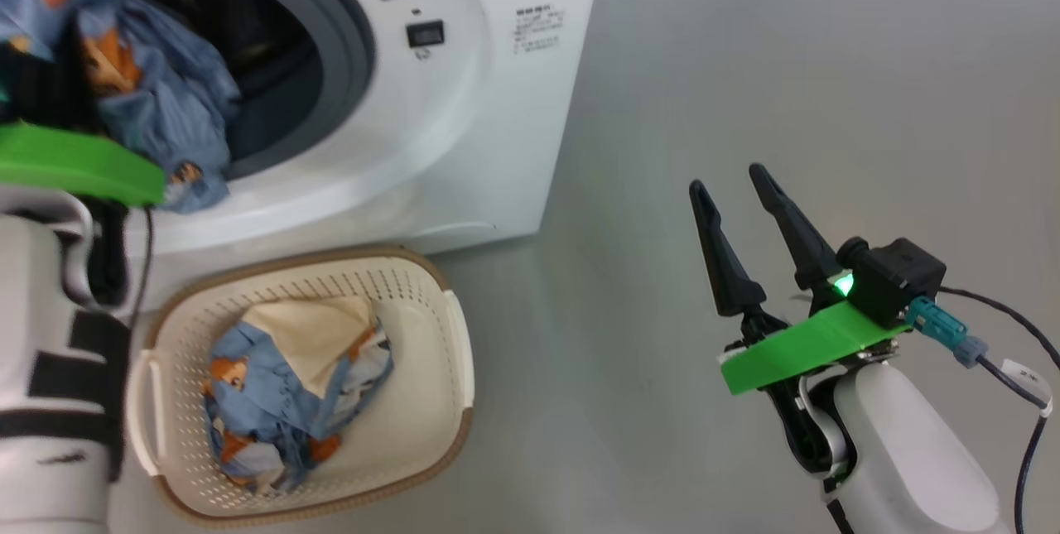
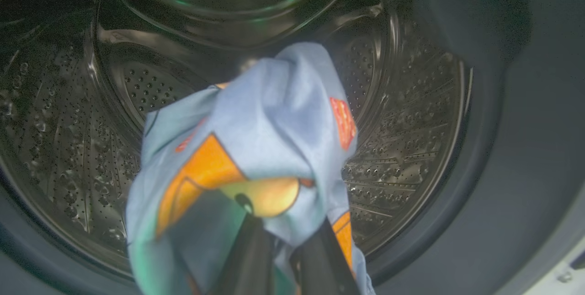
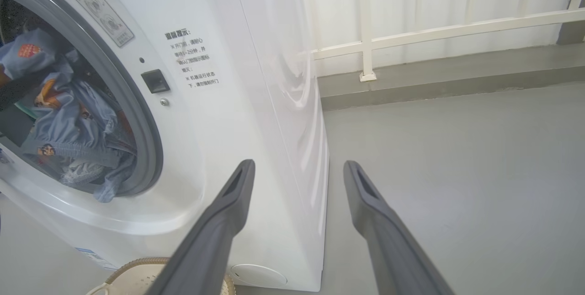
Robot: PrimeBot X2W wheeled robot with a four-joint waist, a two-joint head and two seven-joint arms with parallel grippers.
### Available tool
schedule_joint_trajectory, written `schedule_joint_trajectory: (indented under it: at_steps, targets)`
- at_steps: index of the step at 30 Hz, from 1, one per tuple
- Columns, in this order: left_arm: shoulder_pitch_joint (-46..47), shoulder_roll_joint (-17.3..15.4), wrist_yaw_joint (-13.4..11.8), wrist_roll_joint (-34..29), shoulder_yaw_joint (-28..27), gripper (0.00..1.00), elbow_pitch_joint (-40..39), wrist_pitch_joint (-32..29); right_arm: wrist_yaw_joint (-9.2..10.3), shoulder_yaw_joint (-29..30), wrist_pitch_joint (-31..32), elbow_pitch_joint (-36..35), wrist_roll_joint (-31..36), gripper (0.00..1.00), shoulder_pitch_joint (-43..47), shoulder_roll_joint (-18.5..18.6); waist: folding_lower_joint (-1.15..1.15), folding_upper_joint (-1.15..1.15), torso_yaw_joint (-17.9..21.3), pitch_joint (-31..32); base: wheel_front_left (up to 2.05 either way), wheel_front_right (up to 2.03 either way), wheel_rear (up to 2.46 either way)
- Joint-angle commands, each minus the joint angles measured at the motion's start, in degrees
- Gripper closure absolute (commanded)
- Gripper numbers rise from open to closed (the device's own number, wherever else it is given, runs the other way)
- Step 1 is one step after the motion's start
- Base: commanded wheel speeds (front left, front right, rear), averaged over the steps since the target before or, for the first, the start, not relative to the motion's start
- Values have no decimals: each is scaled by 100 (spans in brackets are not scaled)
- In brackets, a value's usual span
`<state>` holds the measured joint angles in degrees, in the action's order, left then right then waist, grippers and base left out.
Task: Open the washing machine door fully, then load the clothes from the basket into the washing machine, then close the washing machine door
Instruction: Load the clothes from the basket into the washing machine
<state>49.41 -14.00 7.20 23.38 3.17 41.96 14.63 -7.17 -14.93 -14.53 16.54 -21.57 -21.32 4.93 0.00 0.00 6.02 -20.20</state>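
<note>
1. Washing machine (image 1: pixel 464 103) mouth stands open, with the grey gasket (image 1: pixel 352 54) ringing it and the perforated steel drum (image 2: pixel 411 126) showing dark and shiny behind.
2. The left hand (image 2: pixel 285 244) is at the machine's mouth. Its two dark fingers are pinched almost together on a light blue printed garment (image 2: pixel 274 116).
3. The garment bunches over those fingertips and hangs in front of the drum. In the head view its lowest fold drapes over the bottom edge of the gasket, so it is partly inside the machine and partly out.
4. The right hand (image 1: pixel 727 178) hovers above the grey floor (image 1: pixel 745 62), well apart from the machine and out beyond its side panel. Its fingers are spread wide with nothing between them.
5. In the right wrist view those spread fingers point toward the machine's front corner.
6. The basket (image 1: pixel 455 352) sits on the floor just in front of the machine, below the opening.
7. The clothes in the basket (image 1: pixel 281 401) are a crumpled heap of blue printed fabric. A plain cream cloth (image 1: pixel 315 335) lies on top, on the side nearer the machine.
</note>
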Motion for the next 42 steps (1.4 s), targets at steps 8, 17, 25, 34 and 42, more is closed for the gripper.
schedule_joint_trajectory:
  at_steps: [8, 17, 25, 34, 42]
  targets:
    - [1173, -792, 27, 189, 38, 100, 511, 37, -32, -31, -47, -347, 104, 0, -239, -183, 0, 0, 691, -1366, 0, 0, 0]
    - [2236, -1366, 28, -1, 161, 100, 691, 37, -32, 2, -47, -639, -45, 0, -207, -203, 0, 0, 1083, -1978, 0, 0, 0]
    - [2427, -1345, 28, -408, -301, 100, -58, 37, -32, -1, -47, -740, -129, 0, -202, -204, 0, 0, 1185, -2121, 0, 0, 0]
    - [2490, -1110, -12, -608, -363, 0, 1273, 37, -32, -54, -47, -673, -165, 0, -217, -204, 0, 0, 1120, -2030, 0, 0, 0]
    - [2594, -1012, 4, -601, -203, 0, 2264, 21, -32, -140, -47, -555, -152, 0, -251, -205, 0, 0, 1054, -1667, 0, 0, 0]
